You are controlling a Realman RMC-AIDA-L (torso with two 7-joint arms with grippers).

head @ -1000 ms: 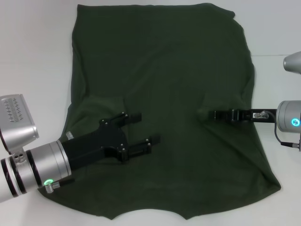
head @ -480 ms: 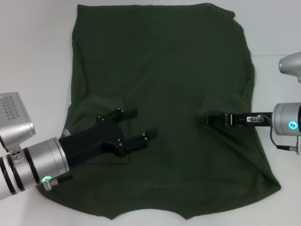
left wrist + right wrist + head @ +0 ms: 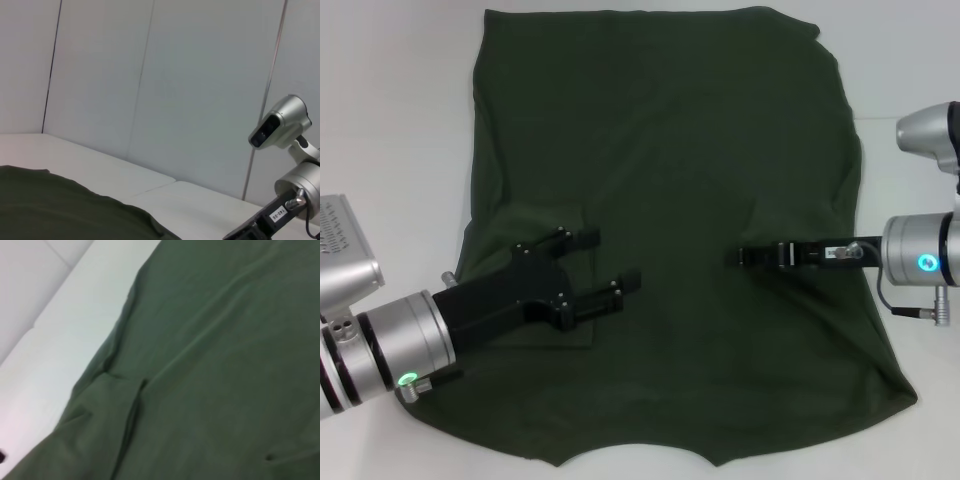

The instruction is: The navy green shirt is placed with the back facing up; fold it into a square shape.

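The navy green shirt (image 3: 660, 150) lies spread flat on the white table, plain side up, much larger than both grippers. Its left sleeve is folded inward as a flat flap (image 3: 535, 230). Over that flap hovers my left gripper (image 3: 615, 260), open, with nothing between its fingers. My right gripper (image 3: 745, 256) reaches in from the right, edge-on and low over the shirt's right-middle part, beside a crease (image 3: 790, 225). The right wrist view shows shirt cloth (image 3: 225, 365), a folded sleeve (image 3: 107, 405) and some white table. The left wrist view catches the shirt's edge (image 3: 60, 210) and the right arm (image 3: 295, 190).
White table (image 3: 390, 120) surrounds the shirt on the left, right and far sides. The shirt's neckline lies close to the table's front. Pale wall panels (image 3: 150, 75) stand behind the table.
My left gripper has drawn back toward the left, staying open. My right gripper has slid leftward, farther in over the shirt.
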